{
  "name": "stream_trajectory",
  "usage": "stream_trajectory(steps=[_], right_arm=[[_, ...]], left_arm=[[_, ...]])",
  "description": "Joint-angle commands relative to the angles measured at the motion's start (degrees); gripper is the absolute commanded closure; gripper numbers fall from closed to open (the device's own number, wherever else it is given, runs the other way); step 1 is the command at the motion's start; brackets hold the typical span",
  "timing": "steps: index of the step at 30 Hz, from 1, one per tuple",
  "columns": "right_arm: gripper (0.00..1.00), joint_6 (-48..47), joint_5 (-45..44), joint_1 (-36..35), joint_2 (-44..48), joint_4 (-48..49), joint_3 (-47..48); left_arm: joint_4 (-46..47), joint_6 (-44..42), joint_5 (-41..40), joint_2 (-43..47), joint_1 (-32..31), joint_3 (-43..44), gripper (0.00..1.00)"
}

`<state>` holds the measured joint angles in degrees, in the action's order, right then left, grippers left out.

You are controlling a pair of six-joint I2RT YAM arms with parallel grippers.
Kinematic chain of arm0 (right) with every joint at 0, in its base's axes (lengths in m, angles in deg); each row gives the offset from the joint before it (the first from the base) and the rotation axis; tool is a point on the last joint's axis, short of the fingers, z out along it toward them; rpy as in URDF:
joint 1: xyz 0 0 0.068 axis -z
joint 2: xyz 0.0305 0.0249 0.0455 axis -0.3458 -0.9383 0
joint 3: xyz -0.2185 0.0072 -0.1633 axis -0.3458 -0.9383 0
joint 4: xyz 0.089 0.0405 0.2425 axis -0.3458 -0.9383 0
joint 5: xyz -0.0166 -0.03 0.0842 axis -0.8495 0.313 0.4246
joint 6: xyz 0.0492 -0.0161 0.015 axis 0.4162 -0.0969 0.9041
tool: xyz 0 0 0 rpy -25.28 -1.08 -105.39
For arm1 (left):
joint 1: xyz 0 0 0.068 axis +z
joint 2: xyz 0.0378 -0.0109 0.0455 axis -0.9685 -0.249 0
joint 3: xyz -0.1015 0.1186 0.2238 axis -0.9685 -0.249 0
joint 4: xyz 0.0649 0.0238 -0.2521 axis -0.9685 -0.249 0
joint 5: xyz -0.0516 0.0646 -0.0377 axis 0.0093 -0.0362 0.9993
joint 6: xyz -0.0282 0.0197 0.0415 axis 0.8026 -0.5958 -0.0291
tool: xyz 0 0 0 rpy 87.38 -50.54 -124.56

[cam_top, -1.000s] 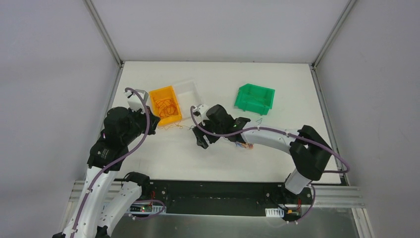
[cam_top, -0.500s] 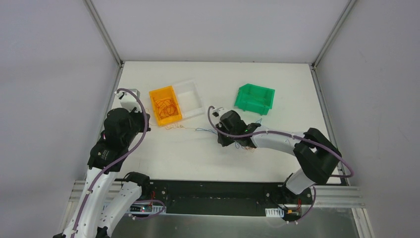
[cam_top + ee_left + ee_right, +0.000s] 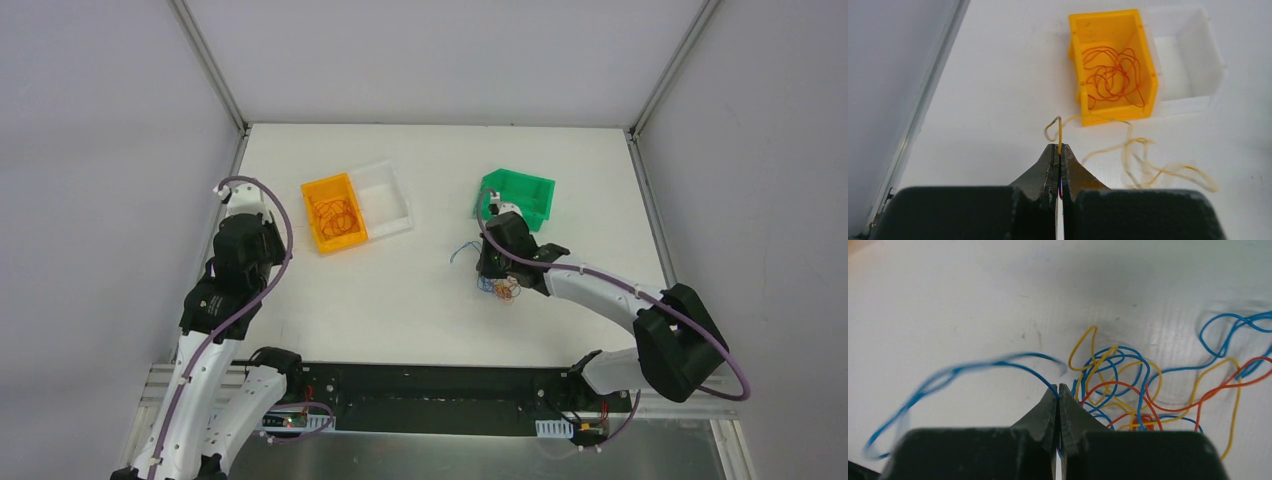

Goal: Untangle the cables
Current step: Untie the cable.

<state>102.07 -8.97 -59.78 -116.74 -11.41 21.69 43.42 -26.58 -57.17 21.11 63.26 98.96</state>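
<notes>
My left gripper (image 3: 1059, 148) is shut on the end of a thin yellow cable (image 3: 1059, 132). That cable trails in loose, blurred loops to the right over the table, in front of the orange bin (image 3: 1077, 60). Inside that bin lies a curl of red-orange cables (image 3: 1110, 75). My right gripper (image 3: 1058, 388) is shut on a blue cable (image 3: 953, 372) that arcs off to the left. Just right of its fingers sits a clump of blue, yellow and orange cables (image 3: 1145, 419). From above, the clump (image 3: 501, 288) lies under the right gripper, below the green bin (image 3: 515, 198).
A clear bin (image 3: 385, 195) adjoins the orange bin (image 3: 334, 212) at the back left. The left wall rail (image 3: 918, 125) runs close beside my left gripper. White table stretches between the two arms.
The right gripper shut on the blue cable and swung right toward the green bin, drawing the strand along. The left arm pulled back to the left with the yellow cable.
</notes>
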Motion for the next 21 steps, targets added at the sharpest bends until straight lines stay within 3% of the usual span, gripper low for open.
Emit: stream_trajectory(steps=[1, 4, 6, 9, 10, 11, 13, 14, 15, 19, 21], right_arm=[[1.00, 5.6, -7.3, 2.6, 2.1, -4.6, -0.4], [1.00, 9.3, -5.3, 7.1, 4.7, -2.7, -3.4], [1.00, 9.3, -3.6, 8.1, 6.5, -1.1, -4.7], [1.00, 5.8, 6.7, 7.6, 7.0, 2.6, -5.1], [0.96, 4.6, 12.0, 6.5, 6.5, 3.6, -4.7], [0.87, 3.3, 13.5, 5.1, 6.0, 3.9, -3.9], [0.47, 1.2, 13.3, 1.6, 4.8, 1.8, -1.0], [0.31, 0.6, 12.8, 0.0, 4.5, 0.7, 0.4], [0.21, 0.2, 12.9, -1.1, 4.4, -0.1, 1.4], [0.03, -0.1, 19.4, -2.4, 6.9, 5.7, 0.8], [0.00, -0.2, 23.6, -2.5, 8.4, 10.8, -0.6]], left_arm=[[-0.7, 2.2, -9.8, 0.5, 1.2, 1.2, 1.00], [-1.3, 4.4, -15.6, 1.3, 1.7, 1.3, 1.00], [-1.0, 4.8, -14.2, 2.3, 1.9, 0.9, 1.00], [1.5, 1.6, -0.4, 3.3, 1.9, -0.1, 1.00], [2.3, 0.2, 5.2, 3.3, 1.9, -0.2, 1.00], [3.0, -1.1, 13.0, 3.3, 1.9, 0.0, 1.00], [4.6, -2.5, 22.9, 2.8, 1.9, 0.0, 1.00], [5.4, -2.9, 27.4, 2.4, 1.9, 0.0, 1.00], [6.2, -3.2, 31.9, 1.9, 1.9, 0.0, 1.00], [8.8, -2.7, 46.0, -1.8, 2.0, -0.2, 1.00], [9.4, -2.1, 52.0, -4.2, 1.9, 0.6, 1.00]])
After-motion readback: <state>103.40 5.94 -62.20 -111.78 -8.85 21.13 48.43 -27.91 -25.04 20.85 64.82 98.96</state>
